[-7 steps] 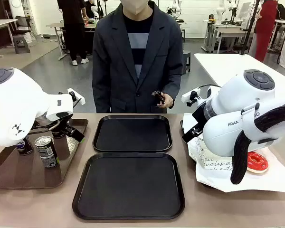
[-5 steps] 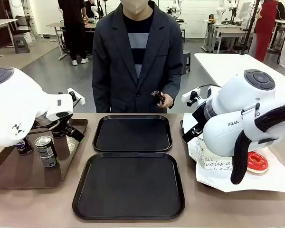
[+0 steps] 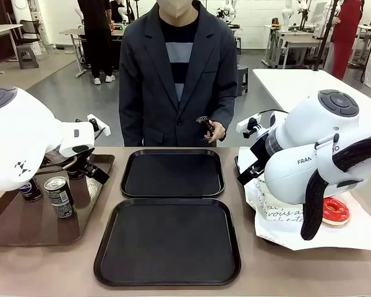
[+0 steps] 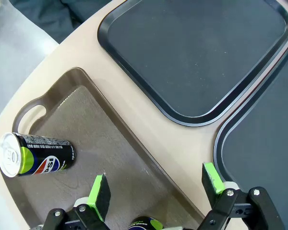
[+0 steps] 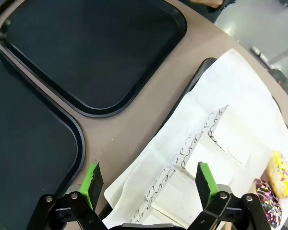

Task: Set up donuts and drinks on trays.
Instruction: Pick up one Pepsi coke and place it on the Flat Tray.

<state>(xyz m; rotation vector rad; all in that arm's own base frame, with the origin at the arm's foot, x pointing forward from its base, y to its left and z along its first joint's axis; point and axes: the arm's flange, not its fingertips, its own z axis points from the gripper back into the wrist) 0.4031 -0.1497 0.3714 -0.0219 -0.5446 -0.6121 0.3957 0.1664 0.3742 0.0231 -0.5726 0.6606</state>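
With the black rounded-square plastic trays [image 4: 197, 52] bare, my wide-open, empty left pincer [image 4: 154, 184] must next clasp the slim dark soda can [image 4: 36, 160] at nine o'clock.

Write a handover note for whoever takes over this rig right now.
Left gripper: open, holding nothing, over the brown tray, where the cans stand.
Right gripper: open, holding nothing, above the white paper sheet that carries the donuts, a red one among them.
Done: nothing yet; both black trays are bare.
Left: move donuts and cans onto the black trays.
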